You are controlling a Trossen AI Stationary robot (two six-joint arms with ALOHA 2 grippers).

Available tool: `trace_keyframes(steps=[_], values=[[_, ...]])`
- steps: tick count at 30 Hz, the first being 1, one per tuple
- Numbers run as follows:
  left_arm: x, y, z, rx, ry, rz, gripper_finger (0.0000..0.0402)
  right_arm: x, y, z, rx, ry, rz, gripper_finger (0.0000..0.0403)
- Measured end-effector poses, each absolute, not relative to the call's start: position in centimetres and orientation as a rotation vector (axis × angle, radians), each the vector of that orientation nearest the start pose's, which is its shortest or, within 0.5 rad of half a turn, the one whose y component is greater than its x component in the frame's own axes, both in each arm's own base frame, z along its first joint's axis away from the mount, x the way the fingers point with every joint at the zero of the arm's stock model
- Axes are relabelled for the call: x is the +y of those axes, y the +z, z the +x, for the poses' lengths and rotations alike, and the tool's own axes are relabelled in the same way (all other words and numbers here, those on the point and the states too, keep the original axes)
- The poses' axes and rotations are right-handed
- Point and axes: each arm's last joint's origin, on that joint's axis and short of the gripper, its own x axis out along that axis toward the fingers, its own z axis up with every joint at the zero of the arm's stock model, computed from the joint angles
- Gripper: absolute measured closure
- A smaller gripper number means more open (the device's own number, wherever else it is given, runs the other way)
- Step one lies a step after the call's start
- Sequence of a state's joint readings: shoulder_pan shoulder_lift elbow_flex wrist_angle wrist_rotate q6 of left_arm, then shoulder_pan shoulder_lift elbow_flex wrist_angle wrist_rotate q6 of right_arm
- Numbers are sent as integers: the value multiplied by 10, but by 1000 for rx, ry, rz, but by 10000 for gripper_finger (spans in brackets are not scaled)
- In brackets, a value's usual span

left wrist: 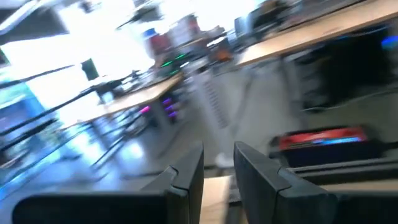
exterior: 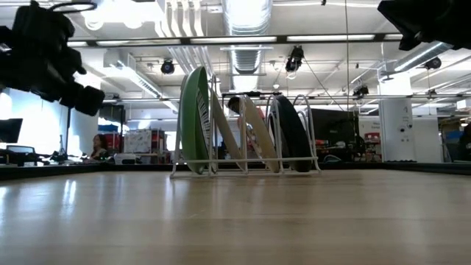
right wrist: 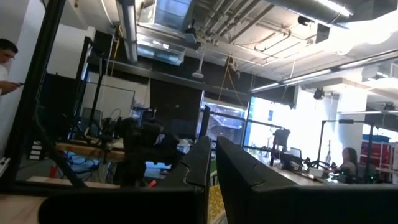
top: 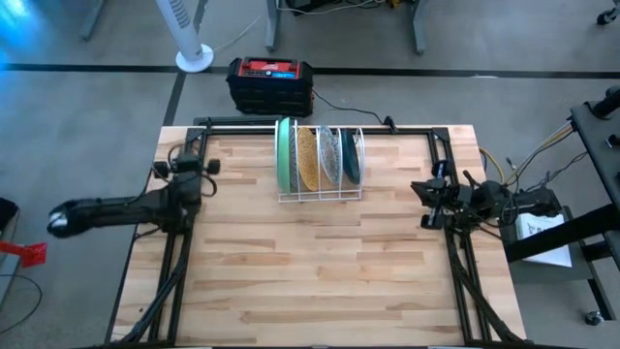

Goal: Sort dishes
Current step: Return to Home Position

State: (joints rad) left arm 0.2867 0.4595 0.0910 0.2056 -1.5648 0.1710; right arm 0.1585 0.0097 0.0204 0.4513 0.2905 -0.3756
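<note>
Four dishes stand on edge in a white wire rack [top: 320, 190] at the table's far middle. From left to right they are a light green plate [top: 283, 155], a mustard-yellow one [top: 307, 158], a white one with blue pattern [top: 330, 157] and a dark teal one [top: 353, 158]. The low view shows the same row, from the green plate [exterior: 193, 121] to the teal plate [exterior: 293, 134]. My left gripper [top: 190, 155] is at the table's left edge, pointing level toward the far edge, nearly shut with nothing between its fingers [left wrist: 189, 177]. My right gripper [top: 426, 202] hovers shut at the right edge, pointing toward the table's middle.
A red and black box [top: 269, 82] sits on the floor behind the far edge, beside a white fan base [top: 194, 58]. Black frame rails [top: 448, 155] run along the table's sides. Bare wood [top: 310, 271] lies between the arms. A person [right wrist: 6, 56] stands in the room beyond.
</note>
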Motion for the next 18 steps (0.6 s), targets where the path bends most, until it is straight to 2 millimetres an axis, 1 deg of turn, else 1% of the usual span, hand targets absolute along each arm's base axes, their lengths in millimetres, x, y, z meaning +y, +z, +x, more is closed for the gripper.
trace_keyframes(steps=[2, 4, 8, 10, 13, 18], values=[[66, 176, 82, 334, 1898, 222, 325, 5, 211, 86, -419, -212, -266, 385], [76, 175, 77, 357, 1896, 208, 325, 5, 211, 86, -419, -213, -266, 385], [96, 173, 68, 368, 1747, 158, 325, 5, 211, 86, -410, -221, -266, 385], [104, 172, 61, 357, 1735, 120, 325, 5, 211, 86, -407, -236, -261, 385], [114, 173, 51, 347, 1710, 110, 325, 5, 210, 86, -405, -240, -261, 385], [124, 172, 41, 299, 1634, 57, 325, 3, 210, 86, -389, -277, -254, 385]])
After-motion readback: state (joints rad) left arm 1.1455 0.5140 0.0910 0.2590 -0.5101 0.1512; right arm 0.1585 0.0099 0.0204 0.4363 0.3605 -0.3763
